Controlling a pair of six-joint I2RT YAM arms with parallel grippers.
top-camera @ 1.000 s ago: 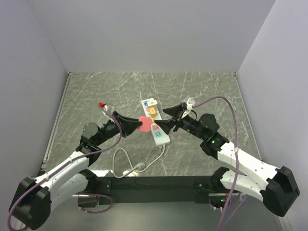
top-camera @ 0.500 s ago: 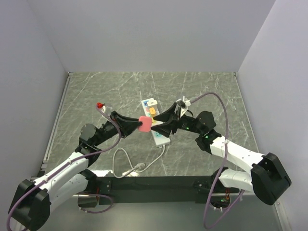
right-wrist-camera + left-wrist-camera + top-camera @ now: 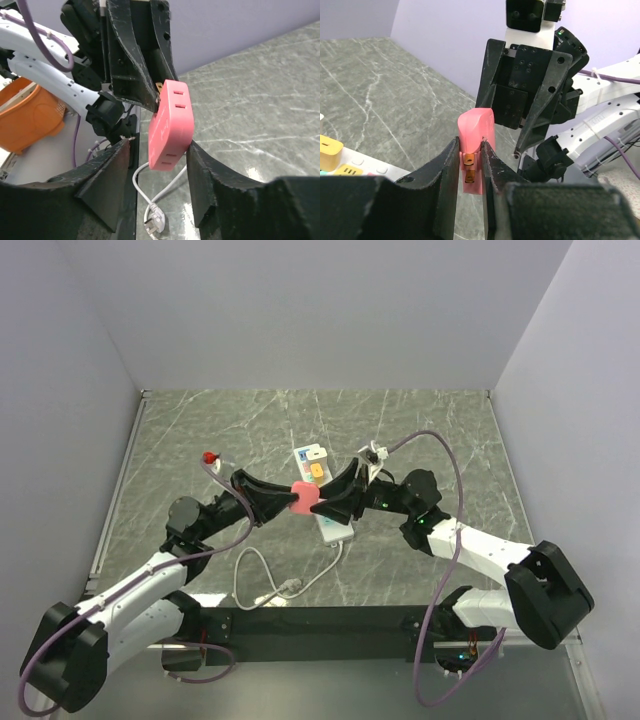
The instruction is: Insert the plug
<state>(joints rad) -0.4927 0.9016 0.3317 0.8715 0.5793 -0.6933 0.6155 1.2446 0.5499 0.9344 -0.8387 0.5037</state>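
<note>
My left gripper point(image 3: 291, 501) is shut on a pink plug point(image 3: 303, 495) and holds it in the air above the white power strip point(image 3: 339, 531). In the left wrist view the plug point(image 3: 476, 124) sticks out past the gripper point(image 3: 470, 146), with two copper prongs showing between the jaws. My right gripper point(image 3: 321, 499) is open and straddles the plug from the other side. In the right wrist view point(image 3: 158, 146) the plug point(image 3: 171, 122) touches the right jaw, with a gap to the left jaw. A yellow plug point(image 3: 316, 471) sits in the strip.
The strip's white cable point(image 3: 254, 573) loops toward the near edge and ends in a loose white plug point(image 3: 290, 586), also seen in the right wrist view point(image 3: 154, 223). The strip and yellow plug point(image 3: 328, 148) lie below left in the left wrist view. Walls enclose the table.
My right gripper has moved left toward the pink plug and its open jaws now stand around it. My left gripper has held the plug nearly still.
</note>
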